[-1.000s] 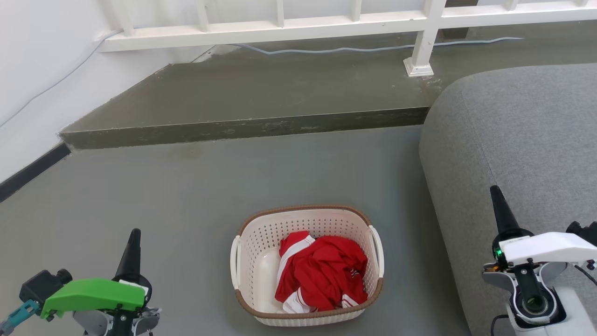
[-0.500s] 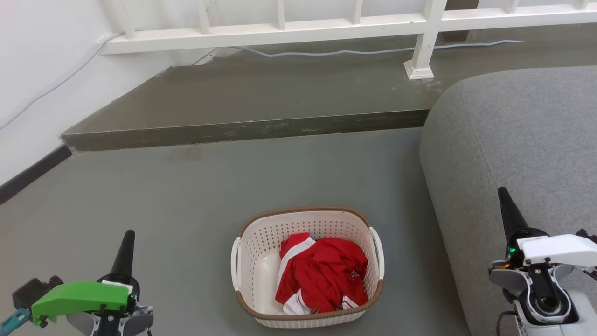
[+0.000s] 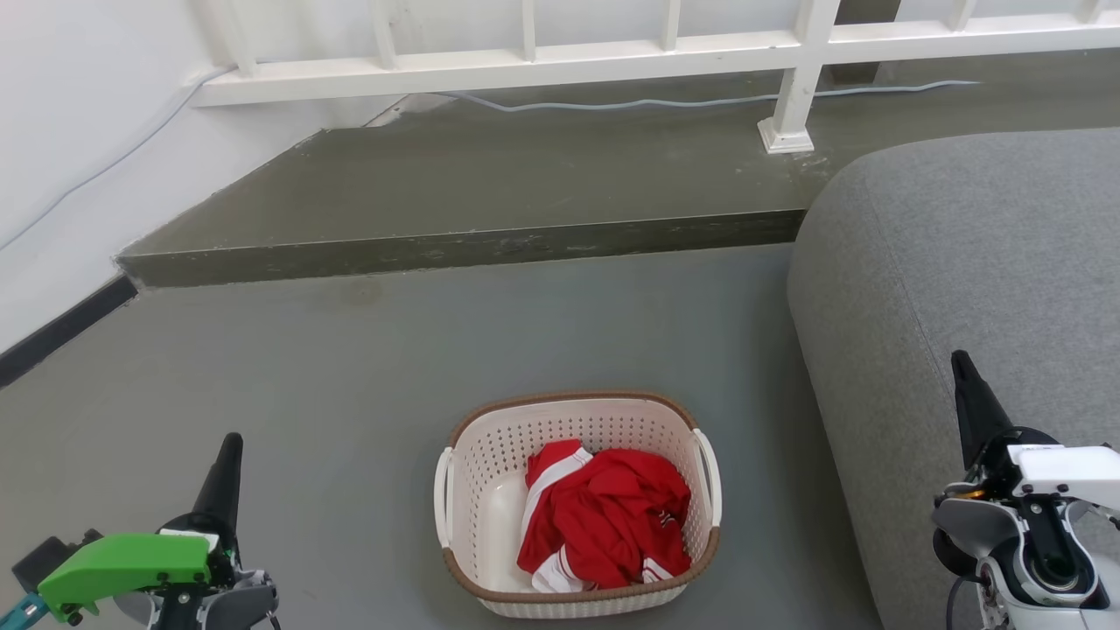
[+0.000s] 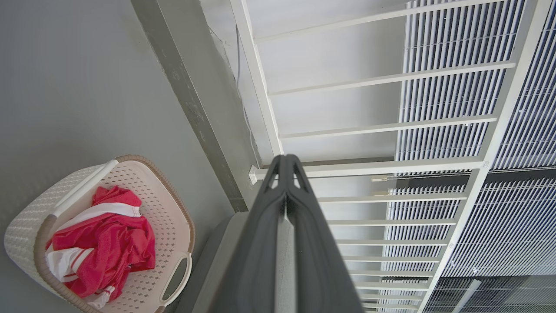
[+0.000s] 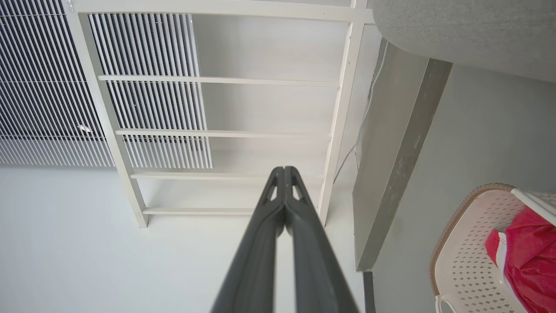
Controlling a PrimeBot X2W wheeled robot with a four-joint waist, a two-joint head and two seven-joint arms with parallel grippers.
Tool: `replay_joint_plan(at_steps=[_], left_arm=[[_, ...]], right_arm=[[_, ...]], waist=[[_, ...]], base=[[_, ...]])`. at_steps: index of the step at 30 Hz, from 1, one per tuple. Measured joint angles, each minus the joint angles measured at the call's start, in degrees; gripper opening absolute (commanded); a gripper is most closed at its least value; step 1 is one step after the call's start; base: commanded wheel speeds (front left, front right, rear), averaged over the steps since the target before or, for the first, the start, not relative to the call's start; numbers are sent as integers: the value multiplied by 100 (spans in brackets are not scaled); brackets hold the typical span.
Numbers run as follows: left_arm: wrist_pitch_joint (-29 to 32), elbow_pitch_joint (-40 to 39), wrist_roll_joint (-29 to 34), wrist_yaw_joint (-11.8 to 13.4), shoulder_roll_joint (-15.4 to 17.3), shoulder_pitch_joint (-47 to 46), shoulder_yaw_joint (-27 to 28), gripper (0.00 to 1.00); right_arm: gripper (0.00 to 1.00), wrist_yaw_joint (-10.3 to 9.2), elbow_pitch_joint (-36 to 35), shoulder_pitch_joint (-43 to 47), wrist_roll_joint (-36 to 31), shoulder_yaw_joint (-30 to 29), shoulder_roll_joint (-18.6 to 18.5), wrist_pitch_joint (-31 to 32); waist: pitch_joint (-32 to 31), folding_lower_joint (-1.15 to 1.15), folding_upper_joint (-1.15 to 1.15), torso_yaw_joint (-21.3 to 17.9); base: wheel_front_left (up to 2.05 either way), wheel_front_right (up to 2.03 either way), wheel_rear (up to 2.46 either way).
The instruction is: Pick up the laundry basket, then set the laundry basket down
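1. Left gripper (image 3: 230, 446) is closed tight and holds nothing.
2. Right gripper (image 3: 962, 360) is likewise closed and empty.
3. The laundry basket (image 3: 490, 442), red clothing (image 3: 612, 516) inside, sits on the floor (image 3: 350, 376) between them, apart from both.

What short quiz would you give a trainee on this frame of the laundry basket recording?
1. True or false: the laundry basket stands on the floor, apart from the left hand and the right hand.
2. What lies in it? A) blue towel B) red garment C) nothing
3. Fill in: both hands are ___ (open or shut).
Key: 1 true; 2 B; 3 shut.
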Motion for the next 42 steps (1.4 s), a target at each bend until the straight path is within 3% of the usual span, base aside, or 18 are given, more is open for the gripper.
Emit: replay_joint_plan(at_steps=[7,42], left_arm=[[118,35,-465,-7,-1,-54,87,0],[125,35,-466,-8,-4,-101,97,0]], right_arm=[[0,3,23,-4,479,-100,2,123],[0,29,33,-16,485,-121,5,129]], waist=[[-17,0,0,3],[-16,0,0,3]], base=[[0,0,0],[0,0,0]])
